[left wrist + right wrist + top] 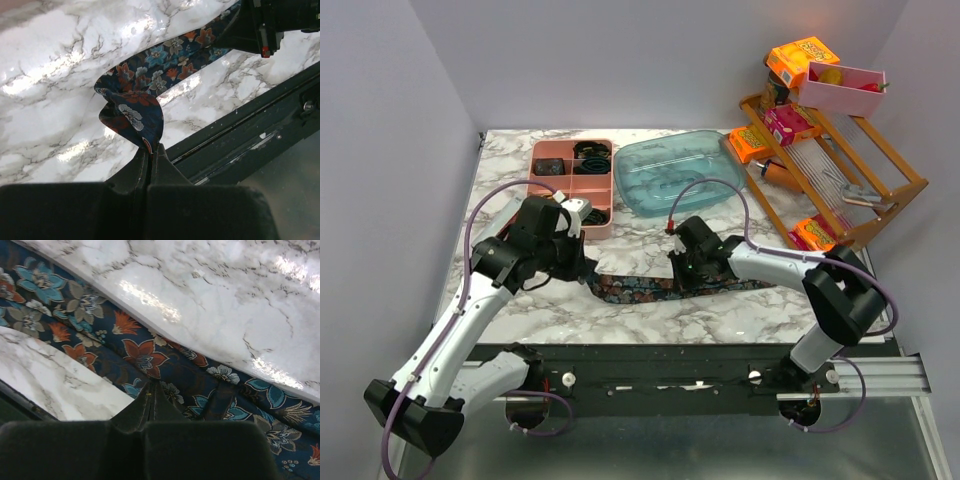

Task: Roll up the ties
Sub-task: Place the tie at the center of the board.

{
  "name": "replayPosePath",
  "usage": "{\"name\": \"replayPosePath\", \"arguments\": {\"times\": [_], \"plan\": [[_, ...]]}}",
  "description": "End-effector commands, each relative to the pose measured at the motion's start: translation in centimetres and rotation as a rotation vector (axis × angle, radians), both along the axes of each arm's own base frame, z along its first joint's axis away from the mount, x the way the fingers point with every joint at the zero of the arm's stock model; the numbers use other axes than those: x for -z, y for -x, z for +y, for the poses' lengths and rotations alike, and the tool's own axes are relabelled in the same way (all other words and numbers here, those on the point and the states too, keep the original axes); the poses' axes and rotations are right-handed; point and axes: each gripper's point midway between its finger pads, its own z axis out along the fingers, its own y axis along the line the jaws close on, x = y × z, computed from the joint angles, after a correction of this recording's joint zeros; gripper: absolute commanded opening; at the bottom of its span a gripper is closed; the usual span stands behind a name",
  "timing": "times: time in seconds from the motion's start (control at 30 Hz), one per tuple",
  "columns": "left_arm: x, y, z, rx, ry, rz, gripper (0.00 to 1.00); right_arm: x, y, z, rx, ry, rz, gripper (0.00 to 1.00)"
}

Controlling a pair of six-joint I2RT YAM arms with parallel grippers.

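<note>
pinching the left end of the necktie with the left gripper, jaws closed flat together on the fabric. in the left wrist view, lifting that end off the marble table as a curled fold running up into the left gripper, with the rest of the necktie trailing flat toward the far right.

pressing down on the necktie further right with the right gripper, jaws closed with no gap showing. in the right wrist view, meeting the right gripper at the near edge of the necktie, with the cloth creasing darkly around the tips.

lying left to right across the near middle of the marble table, between the two grippers and extending past the right one, floral print facing up.

standing close together at the far side:
- pink compartment tray, far left of centre, holding dark coiled items too small to identify.
- blue plastic tub, just beside the tray on its right.
- wooden rack, far right, tilted, carrying orange snack boxes.
</note>
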Motion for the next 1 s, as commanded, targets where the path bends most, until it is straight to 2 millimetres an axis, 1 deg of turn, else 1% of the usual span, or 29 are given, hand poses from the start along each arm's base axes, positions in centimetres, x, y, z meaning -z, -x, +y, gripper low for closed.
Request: {"name": "replayPosePath", "arguments": {"times": [0.0, 0.13, 0.2, 0.23, 0.27, 0.33, 0.37, 0.47, 0.57, 0.7, 0.8, 0.9, 0.97], "plan": [[1.7, 1.7, 2.4, -0.103, -0.111, 0.115, 0.01, 1.7, -0.1, -1.1, 0.023, 0.102, 0.023, 0.00], [3.5, 2.4, 4.0, -0.157, -0.202, 0.193, 0.04, 2.5, -0.4, -2.5, 0.084, 0.179, 0.020, 0.00], [4.1, 2.8, 4.5, -0.180, -0.233, 0.227, 0.05, 2.7, -0.5, -2.8, 0.098, 0.195, 0.018, 0.00], [4.2, 2.8, 4.7, -0.193, -0.242, 0.232, 0.06, 2.7, -0.5, -3.0, 0.102, 0.200, 0.018, 0.00], [4.2, 2.8, 5.3, -0.230, -0.268, 0.242, 0.07, 2.8, -0.4, -3.0, 0.101, 0.203, 0.021, 0.00], [4.4, 2.9, 5.8, -0.253, -0.306, 0.272, 0.08, 2.8, -0.7, -3.7, 0.124, 0.232, 0.006, 0.00], [4.2, 2.9, 6.4, -0.275, -0.336, 0.271, 0.10, 2.9, -0.7, -3.8, 0.127, 0.239, 0.008, 0.00], [4.4, 2.7, 6.8, -0.296, -0.377, 0.295, 0.13, 3.1, -0.6, -4.3, 0.139, 0.252, 0.018, 0.01], [5.0, 2.5, 7.0, -0.297, -0.405, 0.313, 0.17, 3.2, -0.7, -5.1, 0.164, 0.261, 0.029, 0.00], [6.0, 1.6, 7.2, -0.296, -0.461, 0.333, 0.17, 3.2, -1.1, -6.2, 0.186, 0.262, 0.040, 0.00], [6.2, 0.7, 7.7, -0.305, -0.513, 0.325, 0.17, 3.3, -1.2, -6.7, 0.195, 0.270, 0.040, 0.00], [6.9, -0.3, 7.8, -0.304, -0.559, 0.341, 0.18, 3.0, -1.3, -6.8, 0.191, 0.269, 0.032, 0.00], [7.1, -0.6, 8.4, -0.320, -0.599, 0.341, 0.18, 2.6, -1.3, -6.6, 0.183, 0.253, 0.028, 0.01]]}}
